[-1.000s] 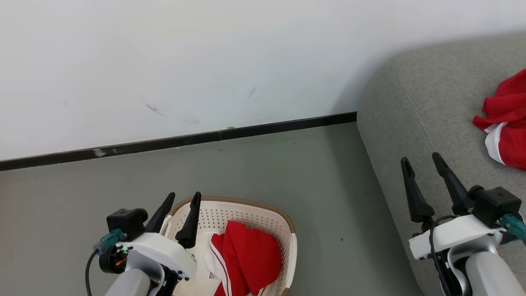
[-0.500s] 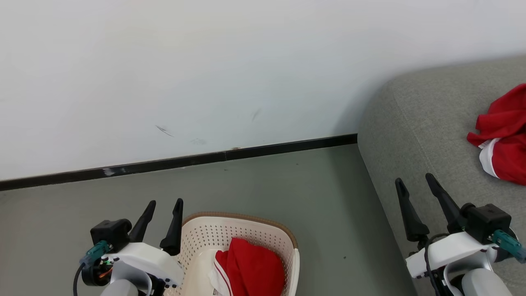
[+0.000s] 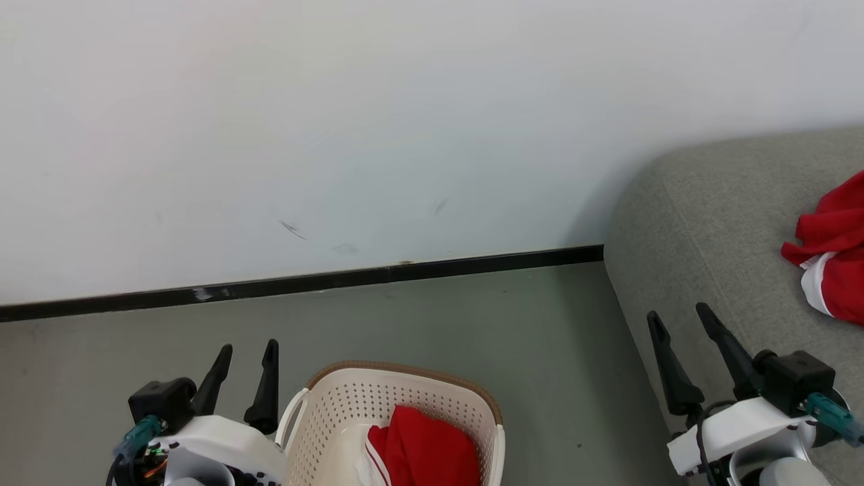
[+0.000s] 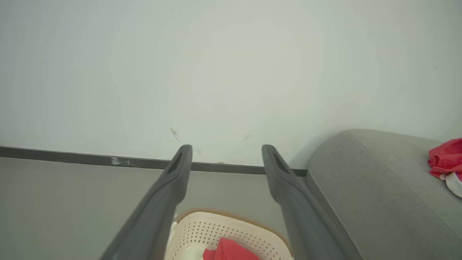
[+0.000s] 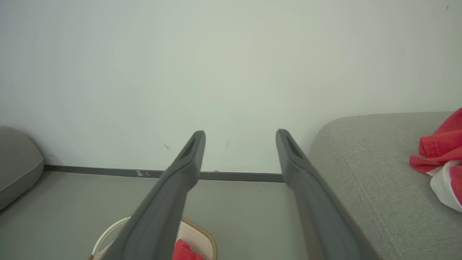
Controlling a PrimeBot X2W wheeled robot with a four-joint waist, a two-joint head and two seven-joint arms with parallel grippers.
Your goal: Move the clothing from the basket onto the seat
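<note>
The cream basket (image 3: 351, 398) stands on the floor at the bottom of the head view, with red clothing (image 3: 428, 449) folded inside it. Another red and white garment (image 3: 830, 260) lies on the grey seat (image 3: 709, 223) at the right. My left gripper (image 3: 248, 352) is open, held just left of the basket and touching nothing. Over the seat's front edge my right gripper (image 3: 678, 318) stands open and empty. In the left wrist view the open left gripper (image 4: 226, 150) points at the wall above the basket (image 4: 202, 231). The right wrist view has the right gripper (image 5: 240, 134) beside the seat (image 5: 361, 162).
A white wall (image 3: 337, 135) with a black skirting strip (image 3: 337, 280) runs behind the grey floor (image 3: 472, 324). A second grey cushion (image 5: 18, 162) sits at the far left of the right wrist view. Open floor lies between basket and seat.
The head camera has tilted up, so basket and seat sit lower in the picture. My left gripper has moved from over the basket's left rim to its left side. Both grippers stay open.
</note>
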